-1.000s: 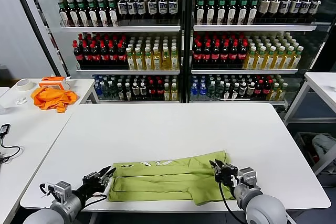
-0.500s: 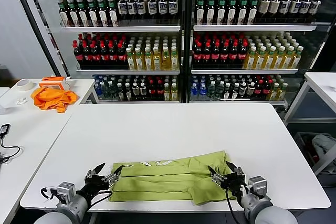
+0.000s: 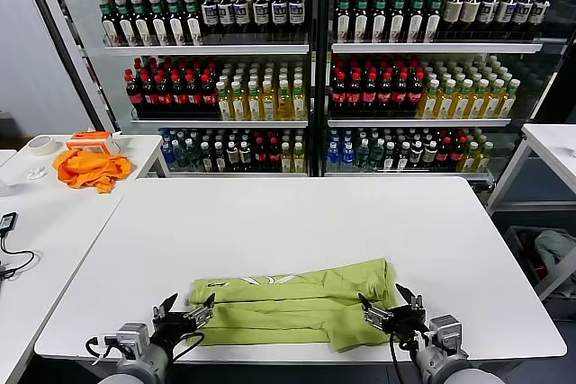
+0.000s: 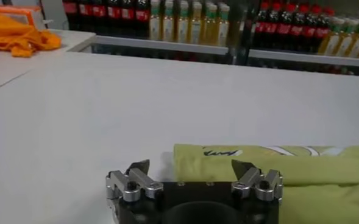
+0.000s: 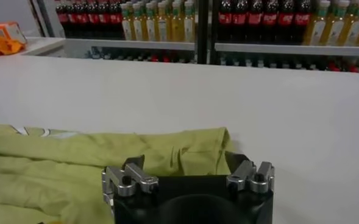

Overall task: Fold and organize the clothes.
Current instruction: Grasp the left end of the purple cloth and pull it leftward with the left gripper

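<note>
Lime T-shirt (image 3: 292,301) lies on the white counter (image 3: 297,222), near edge, centre. It is folded into a long band running left to right, three lengthwise layers visible. White lettering (image 3: 261,281) shows on the far strip.

Left end effector (image 3: 184,319) sits just off the shirt's left end, jaws spread wide, nothing between them. Right end effector (image 3: 392,315) sits at the shirt's right end, jaws likewise wide and empty (the right wrist view shows its own fingertips (image 4: 138,167) clear of the cloth edge). Neither one grips fabric.

Risks from here:
- Near edge of the shirt lies close to the counter's near edge. A drag toward the robot could pull cloth over the lip.
- The right end is bunched and uneven (image 5: 203,146), with a flap hanging lower than the rest. A pinch there may catch one layer only, so the fold opens when lifted.
- Uneven lift between the two sides would skew the band and undo the lengthwise fold.

Materials and shapes:
- Shirt: soft matte knit, limp, creased along its length, rumpled at the right end. It will sag and slide, holding no shape.
- Counter: smooth, flat, rounded corners, probably little friction against cloth.
- Orange cloth (image 3: 88,168) heaped on the side table, far left, well apart.
- Shelves (image 3: 310,47) of glossy bottles stand behind.
</note>
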`<state>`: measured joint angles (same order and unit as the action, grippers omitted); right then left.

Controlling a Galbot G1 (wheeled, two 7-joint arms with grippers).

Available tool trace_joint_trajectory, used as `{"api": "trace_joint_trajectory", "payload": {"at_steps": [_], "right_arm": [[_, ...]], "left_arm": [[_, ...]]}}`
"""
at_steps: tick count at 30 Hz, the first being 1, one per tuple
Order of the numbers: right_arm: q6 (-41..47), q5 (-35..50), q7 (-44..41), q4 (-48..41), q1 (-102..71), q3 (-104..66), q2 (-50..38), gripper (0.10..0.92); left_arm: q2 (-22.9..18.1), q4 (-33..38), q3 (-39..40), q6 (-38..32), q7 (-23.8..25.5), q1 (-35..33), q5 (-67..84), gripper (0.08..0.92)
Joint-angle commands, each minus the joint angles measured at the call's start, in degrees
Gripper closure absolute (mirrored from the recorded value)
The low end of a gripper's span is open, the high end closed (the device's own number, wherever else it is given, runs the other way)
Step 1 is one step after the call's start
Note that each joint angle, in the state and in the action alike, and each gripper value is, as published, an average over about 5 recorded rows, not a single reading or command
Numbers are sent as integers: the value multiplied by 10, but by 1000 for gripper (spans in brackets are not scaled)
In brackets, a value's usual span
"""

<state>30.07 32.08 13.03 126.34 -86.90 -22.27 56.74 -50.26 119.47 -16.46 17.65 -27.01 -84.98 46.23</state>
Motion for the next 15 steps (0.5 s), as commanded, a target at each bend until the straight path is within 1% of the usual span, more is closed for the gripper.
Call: {"api": "trace_joint_trajectory", "payload": {"at_steps": [1, 7, 9, 15], "right_arm": [[-2, -14, -1, -3, -10, -4, 8, 203], [-5, -23, 0, -9, -10, 0, 13, 203], [-5, -25, 0, -9, -11, -1, 17, 203], [-6, -28, 0, -6, -16, -6, 19, 203]], "left_arm": [[-21, -11, 24, 2, -56, 20, -6, 177], [-20, -8, 35, 23, -61, 16, -18, 180], [-19, -8, 39, 23, -60, 16, -21, 202], [-21, -13, 53, 26, -48, 18, -33, 362]]}}
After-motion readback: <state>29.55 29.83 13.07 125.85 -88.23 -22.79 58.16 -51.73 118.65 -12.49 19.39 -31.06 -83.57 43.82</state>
